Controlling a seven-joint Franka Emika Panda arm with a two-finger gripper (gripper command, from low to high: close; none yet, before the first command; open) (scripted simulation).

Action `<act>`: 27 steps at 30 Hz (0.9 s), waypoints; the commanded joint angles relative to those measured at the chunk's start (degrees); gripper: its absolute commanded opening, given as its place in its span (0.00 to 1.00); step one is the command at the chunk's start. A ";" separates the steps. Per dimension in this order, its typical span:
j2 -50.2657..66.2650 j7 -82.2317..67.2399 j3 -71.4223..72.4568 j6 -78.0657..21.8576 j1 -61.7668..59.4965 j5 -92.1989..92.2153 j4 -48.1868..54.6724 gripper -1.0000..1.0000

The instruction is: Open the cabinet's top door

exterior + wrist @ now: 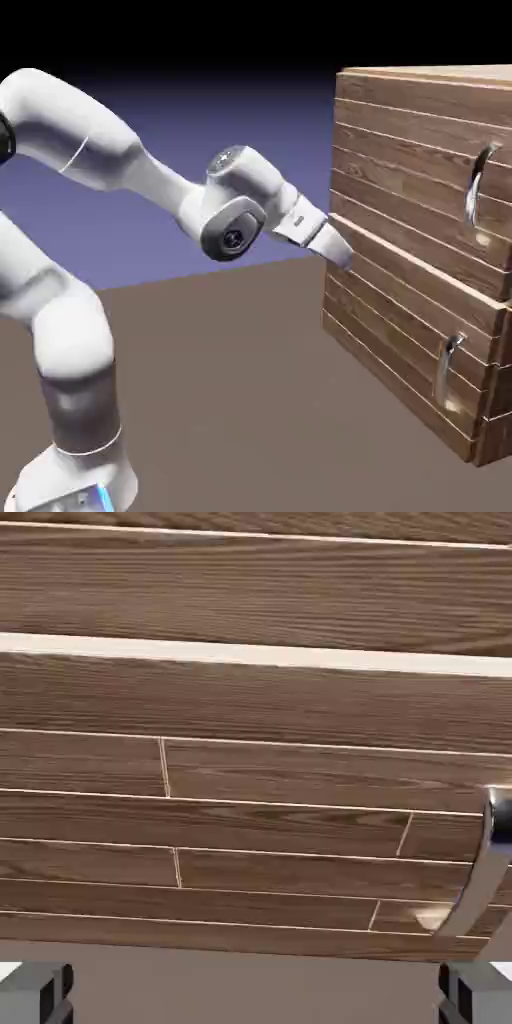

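The cabinet [420,250] stood at the exterior view's right, its far side cut off, and its top door [430,170] was shut, hiding the inside. The gripper [335,245], jaws wide open and empty, sat by the cabinet's left front edge; only part of a handle [480,882] showed in the hand view's lower right.

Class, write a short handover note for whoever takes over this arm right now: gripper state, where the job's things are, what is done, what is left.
Gripper: open, empty, close to the cabinet front near its left edge, about level with the seam between the two panels.
Top door: looks shut, flush with the front. Its curved metal handle is at the door's right side, away from the gripper.
Lower panel: shut; the hand view shows it with its handle at right.
Done: approach only.
Left: reach the top handle, grip it, pull the door open.
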 commanded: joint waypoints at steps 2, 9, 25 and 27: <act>-0.65 3.55 -2.18 -0.15 2.03 -4.99 1.24 1.00; -2.90 15.95 -9.82 -0.66 9.13 -22.43 5.57 1.00; -8.06 44.29 -27.28 -1.84 25.35 -62.30 15.48 1.00; -8.71 47.84 -29.46 -1.98 27.37 -67.28 16.72 1.00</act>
